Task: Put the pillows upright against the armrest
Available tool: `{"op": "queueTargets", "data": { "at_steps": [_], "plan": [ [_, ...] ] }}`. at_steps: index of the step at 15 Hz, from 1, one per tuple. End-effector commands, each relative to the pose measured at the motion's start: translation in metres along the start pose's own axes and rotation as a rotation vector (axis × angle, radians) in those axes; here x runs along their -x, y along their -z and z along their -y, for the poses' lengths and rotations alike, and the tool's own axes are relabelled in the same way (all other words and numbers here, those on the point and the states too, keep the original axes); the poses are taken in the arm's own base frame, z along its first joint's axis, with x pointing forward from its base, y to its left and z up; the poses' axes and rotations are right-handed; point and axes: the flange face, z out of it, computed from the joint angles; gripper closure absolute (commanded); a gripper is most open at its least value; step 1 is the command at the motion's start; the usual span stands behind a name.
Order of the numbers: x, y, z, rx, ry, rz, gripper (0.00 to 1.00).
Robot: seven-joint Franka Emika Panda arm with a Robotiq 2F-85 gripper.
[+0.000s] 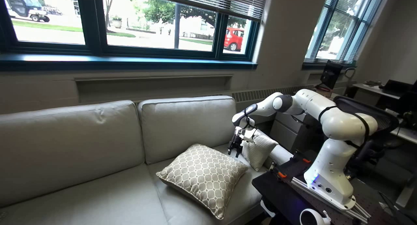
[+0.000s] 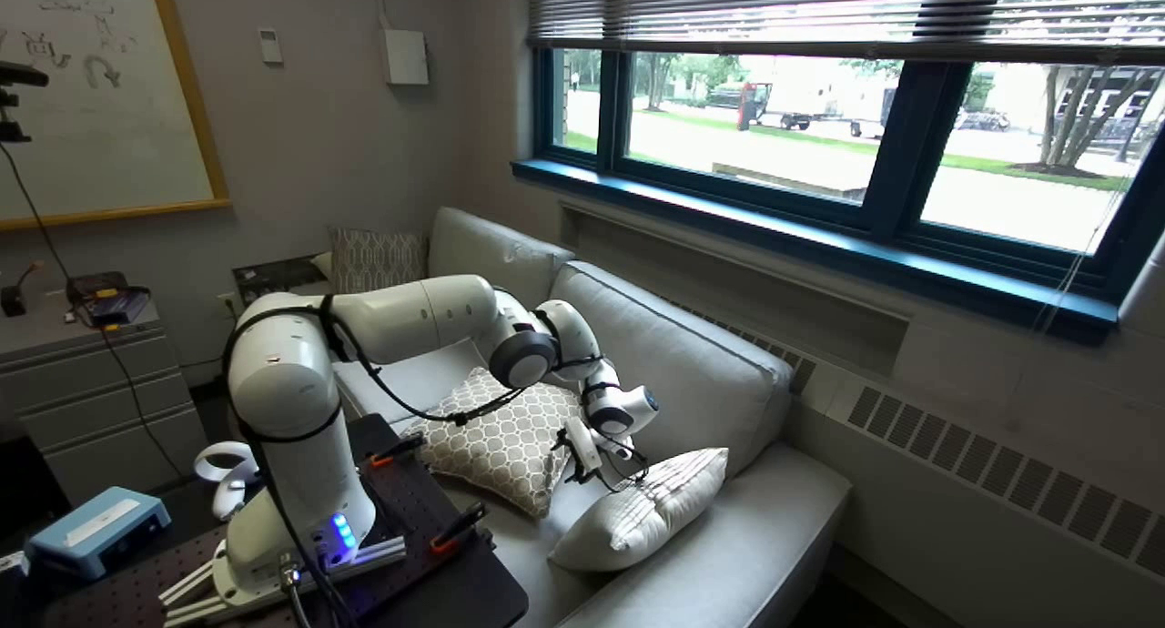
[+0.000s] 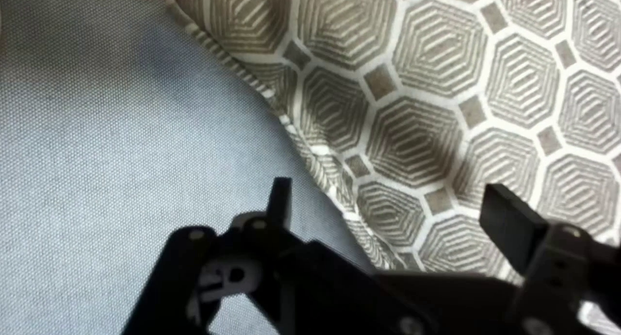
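Currently the black gripper (image 3: 392, 206) stands spread; too shallow a right-edge bite could drop the square beige-and-white lattice fabric cushion (image 1: 203, 176).

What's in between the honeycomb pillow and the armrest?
The white pillow and, nearer the honeycomb pillow, a strip of sofa seat. Both exterior views show it.

In an exterior view the armrest (image 2: 733, 555) is cut off toward the sofa's (image 2: 692, 355) front edge — the lattice pillow (image 3: 436, 131) (wrist view) is cropped.
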Motion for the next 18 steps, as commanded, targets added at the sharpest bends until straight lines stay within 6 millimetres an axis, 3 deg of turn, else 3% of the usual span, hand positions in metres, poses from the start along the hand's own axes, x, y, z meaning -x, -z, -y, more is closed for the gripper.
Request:
{"op": "queueTargets", "data": {
  "at_steps": [1,9,18],
  "plan": [
    [0.004,-0.003,-0.007,-0.085,-0.007,-0.035,0.00],
    [0.000,-0.011,0.013,-0.186,0.071,-0.063,0.00],
    [0.013,-0.060,0.081,-0.157,0.318,0.148,0.00]
  ]
}}
